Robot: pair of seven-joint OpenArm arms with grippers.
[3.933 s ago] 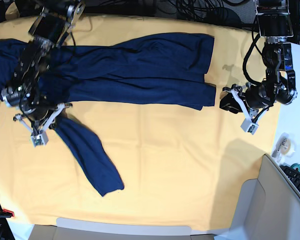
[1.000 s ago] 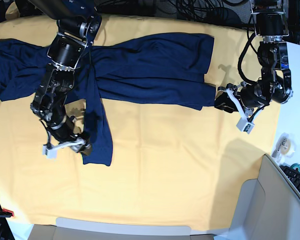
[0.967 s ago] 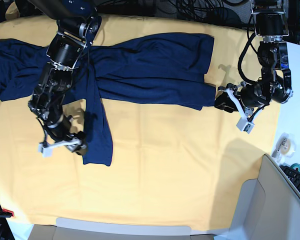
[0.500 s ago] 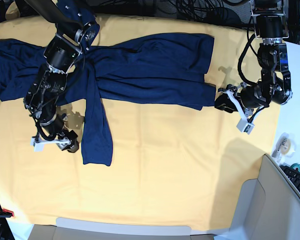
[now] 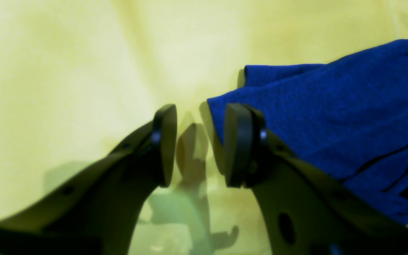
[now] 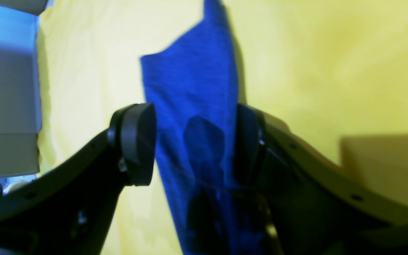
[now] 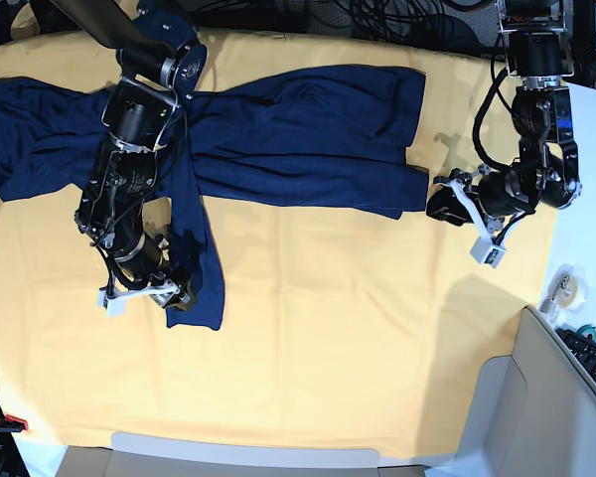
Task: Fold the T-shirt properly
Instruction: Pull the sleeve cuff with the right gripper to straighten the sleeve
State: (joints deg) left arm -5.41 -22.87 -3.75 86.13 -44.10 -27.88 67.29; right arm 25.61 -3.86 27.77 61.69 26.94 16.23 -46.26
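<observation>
In the left wrist view, the left gripper (image 5: 198, 145) hangs well above the yellow cloth (image 5: 66, 63) with its jaws parted and nothing between them. A corner of the T-shirt (image 5: 331, 117) lies just beside and partly behind the right-hand jaw, but no fabric is pinched.

In the right wrist view, the right gripper (image 6: 195, 141) also stands open. A sleeve (image 6: 193, 99) of the shirt runs through the gap between the 2 jaws, lying flat on the cloth below them; the pads do not press on it, so it looks free rather than held.

In the base view, the T-shirt (image 7: 298, 129) stretches along the far edge of the bench, its body folded lengthwise into a long band. 1 sleeve (image 7: 194, 258) hangs down from the band toward the near edge, with the right gripper (image 7: 144, 293) over its lower end. The other sleeve spreads toward the far left corner. The left gripper (image 7: 462, 214) waits at the band's right end.

The lengthwise fold seems done; by judgement, both sleeves still need tucking in, and the crosswise folds remain.
</observation>
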